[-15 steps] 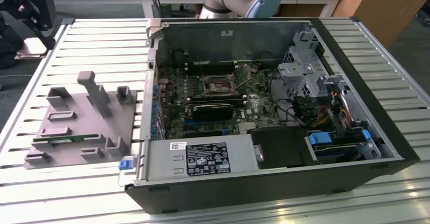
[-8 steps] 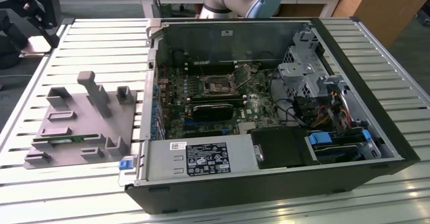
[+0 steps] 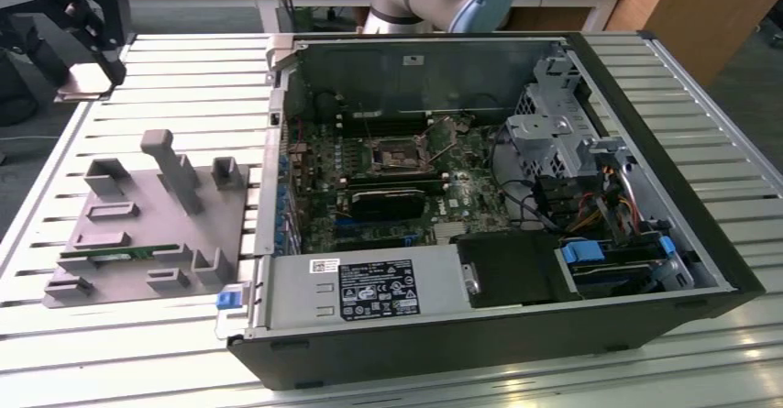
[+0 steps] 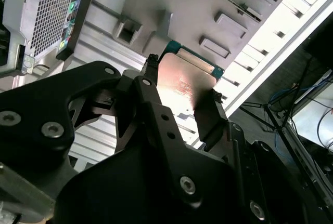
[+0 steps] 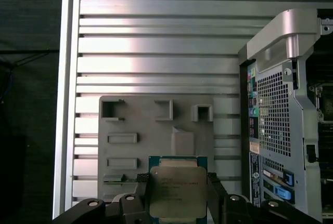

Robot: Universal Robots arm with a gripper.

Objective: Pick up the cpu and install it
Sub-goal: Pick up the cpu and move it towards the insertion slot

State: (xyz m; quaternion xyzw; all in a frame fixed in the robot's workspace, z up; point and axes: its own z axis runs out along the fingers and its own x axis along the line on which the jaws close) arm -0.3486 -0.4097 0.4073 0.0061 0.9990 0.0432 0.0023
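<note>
The cpu [image 5: 177, 190], a small flat square chip with a dull silver top and green edge, sits clamped between my gripper's [image 5: 178, 199] two black fingers. In the second wrist view the cpu [image 4: 184, 81] is pinched on two opposite edges by the gripper [image 4: 183, 78]. In the exterior view the gripper [image 3: 86, 76] hangs at the far left, above the slatted table behind the grey plastic fixture [image 3: 147, 225], with the cpu [image 3: 81, 83] at its tips. The motherboard's cpu socket [image 3: 398, 156] lies inside the open computer case [image 3: 490, 197], well to the exterior view's right of the gripper.
The grey fixture [image 5: 156, 135] lies below the gripper and carries a thin green memory stick [image 3: 110, 254] and upright posts [image 3: 171, 165]. The case's metal side wall [image 3: 279, 151] stands between fixture and motherboard. A black finned block [image 3: 391, 202] sits on the board near the socket.
</note>
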